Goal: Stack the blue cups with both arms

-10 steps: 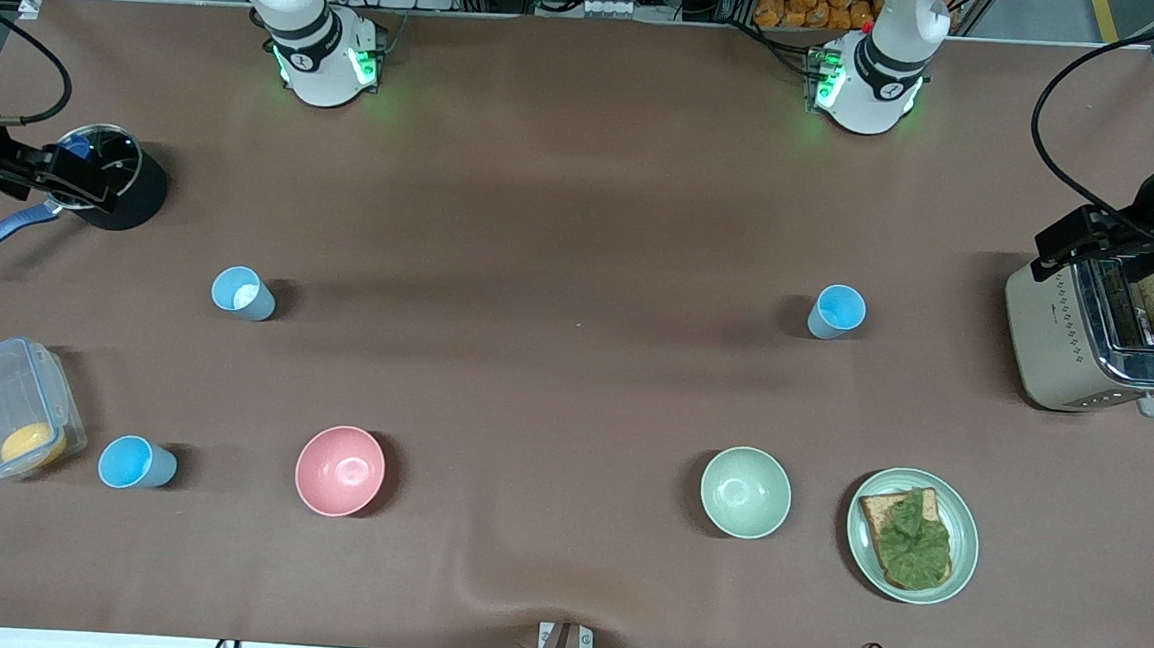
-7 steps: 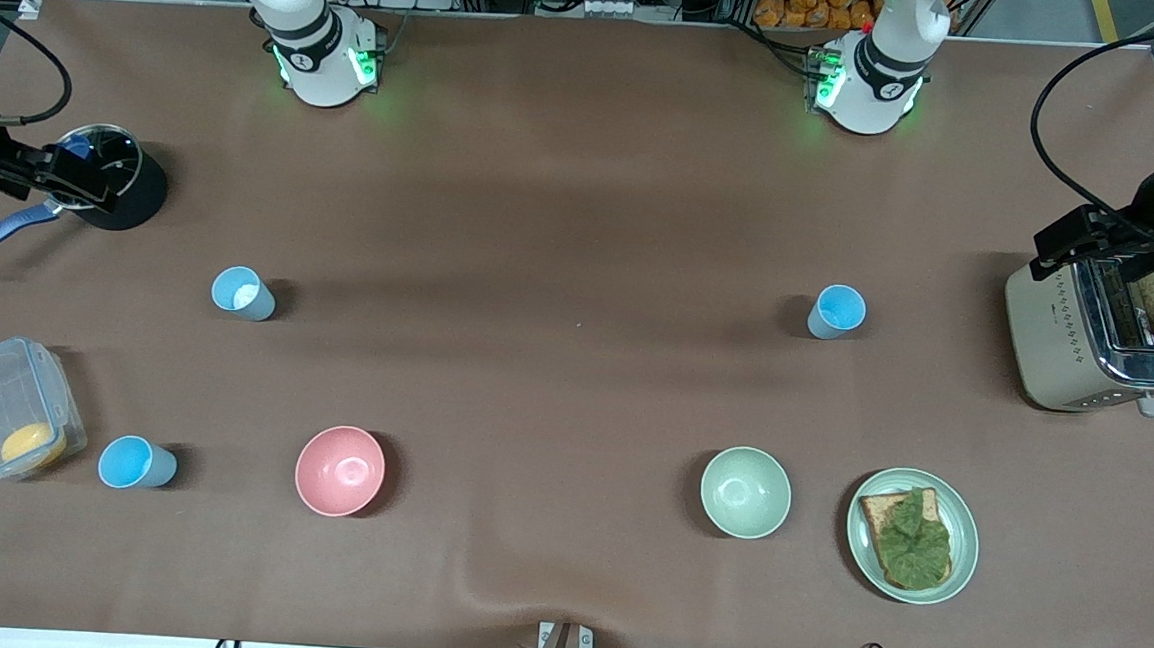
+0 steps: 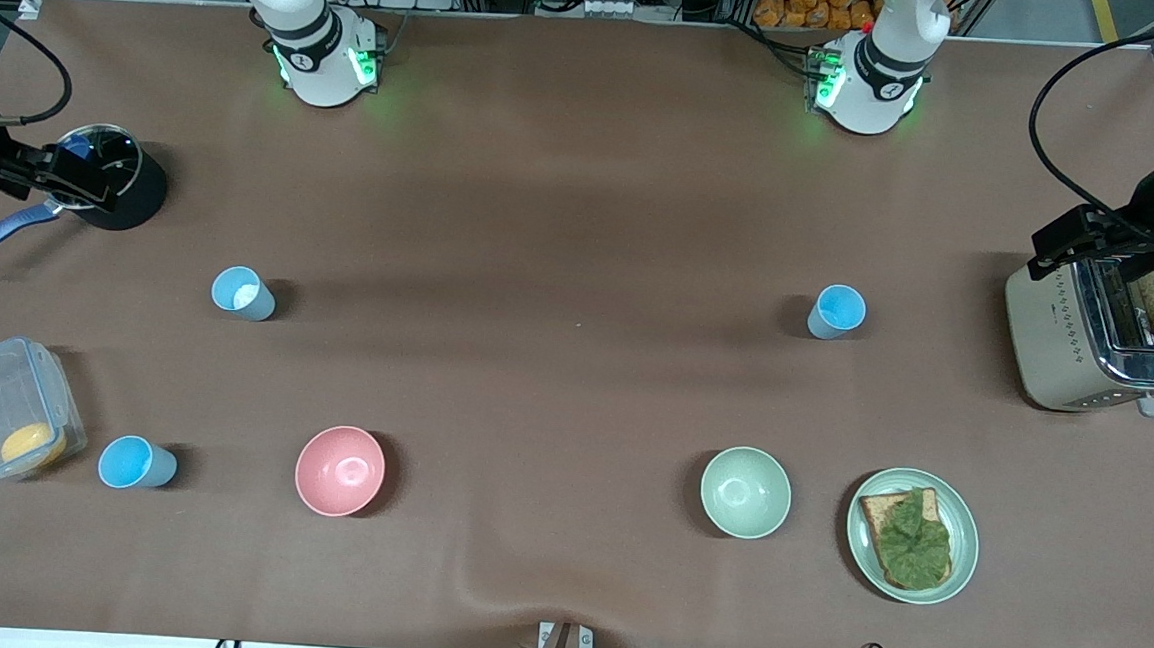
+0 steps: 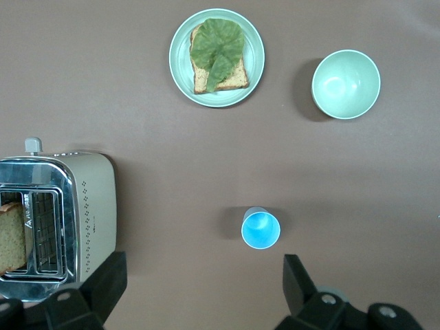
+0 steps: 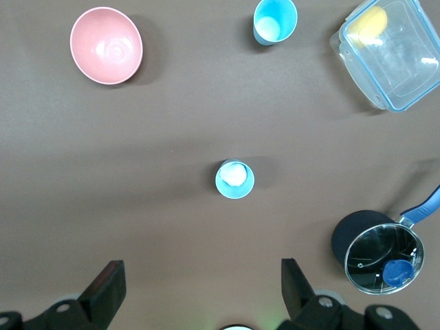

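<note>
Since no cup is held yet, each arm should descend squarely over one tumbler.

Front view: three smooth tapered cups stand apart: one [image 3: 242,293] with a white patch, one [image 3: 136,463] beside the clear box [image 3: 10,422], one [image 3: 836,312] near the metal toaster [image 3: 1097,336].

Left wrist view: left gripper [image 4: 206,289] spread wide above a cup [image 4: 260,229].

Right wrist view: right gripper [image 5: 201,292] wide above the patched cup [image 5: 235,179].
</note>
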Controlling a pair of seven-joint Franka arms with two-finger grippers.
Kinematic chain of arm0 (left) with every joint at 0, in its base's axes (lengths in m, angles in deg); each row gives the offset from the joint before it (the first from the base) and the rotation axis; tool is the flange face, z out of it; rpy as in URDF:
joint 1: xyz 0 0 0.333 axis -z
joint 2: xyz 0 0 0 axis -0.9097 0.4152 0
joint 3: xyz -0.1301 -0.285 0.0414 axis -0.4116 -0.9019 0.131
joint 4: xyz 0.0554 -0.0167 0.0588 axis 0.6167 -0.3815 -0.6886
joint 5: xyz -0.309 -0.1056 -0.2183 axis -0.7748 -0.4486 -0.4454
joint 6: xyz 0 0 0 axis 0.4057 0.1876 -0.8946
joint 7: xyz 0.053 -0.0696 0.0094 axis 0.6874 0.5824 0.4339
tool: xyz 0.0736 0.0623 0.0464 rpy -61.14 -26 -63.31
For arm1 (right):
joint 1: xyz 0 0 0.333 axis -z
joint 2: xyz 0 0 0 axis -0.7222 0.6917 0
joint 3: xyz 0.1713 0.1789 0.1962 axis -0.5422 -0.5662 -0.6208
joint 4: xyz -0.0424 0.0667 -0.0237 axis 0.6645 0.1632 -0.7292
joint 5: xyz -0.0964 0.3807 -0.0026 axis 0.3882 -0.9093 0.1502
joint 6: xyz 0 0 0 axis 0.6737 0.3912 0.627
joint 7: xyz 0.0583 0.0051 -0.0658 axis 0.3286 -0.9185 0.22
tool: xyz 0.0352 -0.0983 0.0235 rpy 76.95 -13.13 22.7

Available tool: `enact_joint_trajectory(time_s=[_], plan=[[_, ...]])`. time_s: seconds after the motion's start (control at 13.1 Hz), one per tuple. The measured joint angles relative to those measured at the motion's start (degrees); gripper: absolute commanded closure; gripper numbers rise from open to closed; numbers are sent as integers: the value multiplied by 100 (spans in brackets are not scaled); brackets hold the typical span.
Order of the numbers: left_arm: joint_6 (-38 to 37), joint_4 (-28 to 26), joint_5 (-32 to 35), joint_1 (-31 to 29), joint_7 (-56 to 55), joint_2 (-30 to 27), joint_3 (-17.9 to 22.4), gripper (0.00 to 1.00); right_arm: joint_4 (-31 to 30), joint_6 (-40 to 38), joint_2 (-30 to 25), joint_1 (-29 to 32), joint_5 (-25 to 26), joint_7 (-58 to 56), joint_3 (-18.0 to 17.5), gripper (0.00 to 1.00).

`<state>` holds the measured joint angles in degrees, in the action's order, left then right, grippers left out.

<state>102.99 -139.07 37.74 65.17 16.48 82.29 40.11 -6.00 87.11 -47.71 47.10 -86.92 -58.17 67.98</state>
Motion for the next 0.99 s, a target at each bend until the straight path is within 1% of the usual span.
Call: enact_joint_trajectory(time_s=[0.99], plan=[[-67, -4, 0, -89, 0, 0, 26, 0, 5, -80, 0, 0, 0, 2, 14, 0]])
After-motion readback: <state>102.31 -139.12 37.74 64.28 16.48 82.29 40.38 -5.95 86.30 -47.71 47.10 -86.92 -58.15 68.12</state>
